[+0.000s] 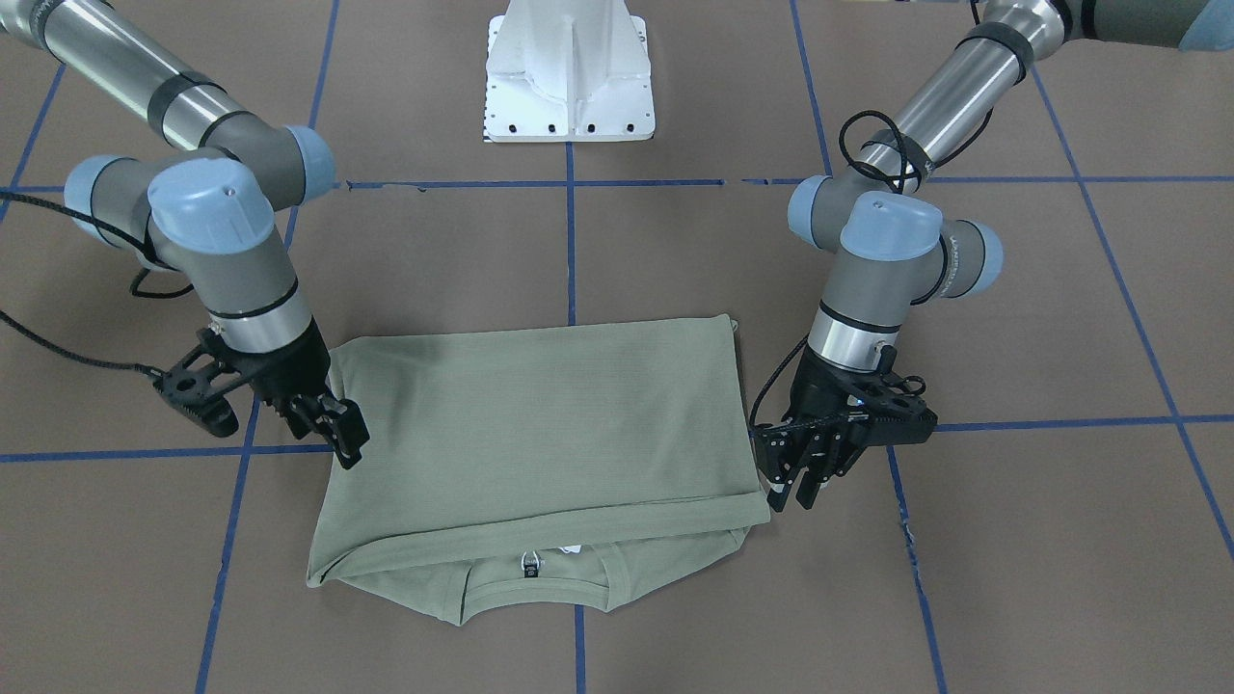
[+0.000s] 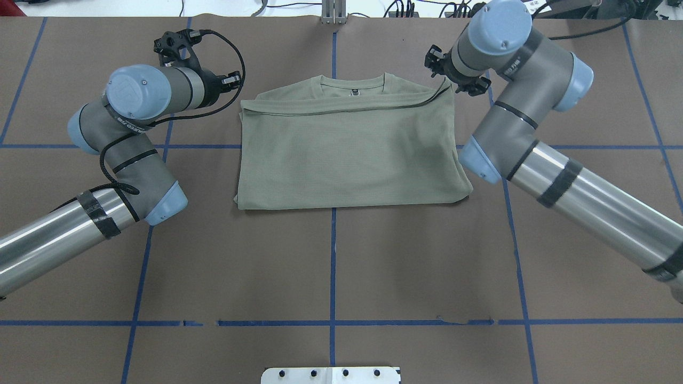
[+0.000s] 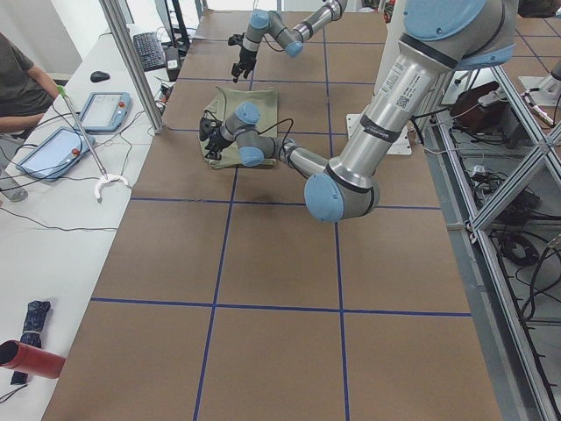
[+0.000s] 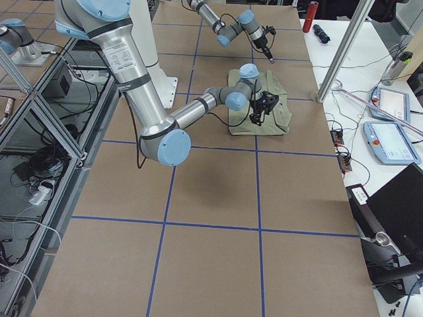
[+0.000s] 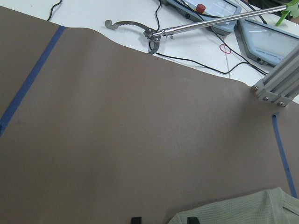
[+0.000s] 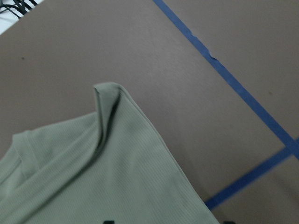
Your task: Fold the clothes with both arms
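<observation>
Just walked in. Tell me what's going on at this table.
Two robot arms are folding a sage-green long-sleeved shirt on the brown table. The shirt lies flat with its lower half folded up over the chest, and the collar shows past the folded edge. The left gripper is at one side of the shirt near that edge and the right gripper is at the other. Both look open, and neither seems to hold cloth.
</observation>
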### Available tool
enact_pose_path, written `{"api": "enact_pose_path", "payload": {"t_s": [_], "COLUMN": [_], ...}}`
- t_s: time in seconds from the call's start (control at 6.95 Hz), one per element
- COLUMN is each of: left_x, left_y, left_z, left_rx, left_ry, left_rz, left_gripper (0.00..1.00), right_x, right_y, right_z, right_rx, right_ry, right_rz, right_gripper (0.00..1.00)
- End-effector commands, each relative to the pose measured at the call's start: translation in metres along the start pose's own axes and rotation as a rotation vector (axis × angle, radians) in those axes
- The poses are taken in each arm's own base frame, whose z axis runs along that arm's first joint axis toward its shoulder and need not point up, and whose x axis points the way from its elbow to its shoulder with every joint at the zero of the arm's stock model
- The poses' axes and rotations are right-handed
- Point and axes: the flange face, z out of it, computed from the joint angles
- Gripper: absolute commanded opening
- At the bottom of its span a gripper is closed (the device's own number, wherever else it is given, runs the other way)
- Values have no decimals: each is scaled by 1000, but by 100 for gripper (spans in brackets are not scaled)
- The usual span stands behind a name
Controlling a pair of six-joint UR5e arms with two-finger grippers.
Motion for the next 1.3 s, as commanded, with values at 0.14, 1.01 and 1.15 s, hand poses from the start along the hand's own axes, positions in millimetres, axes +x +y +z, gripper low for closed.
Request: {"api": "enact_pose_path", "payload": {"t_s": [0.14,1.01,1.15], "left_x": [0,-2,-1], "left_y": [0,-8,-8], "left_z": [-1,-2,-3], "left_rx": [1,11,11], "left_ry": [1,-2,-2], "left_rz": [-3,-7,-9], "left_gripper": [45,45,45], "right_x": [62,82,83], "right_y": [54,66,65], "right_z": [12,24,25], "right_rx": [-62,-72,-72], "right_ry": [63,100,104], "right_rz": [38,30,35], "right_gripper": [82,41,0]}}
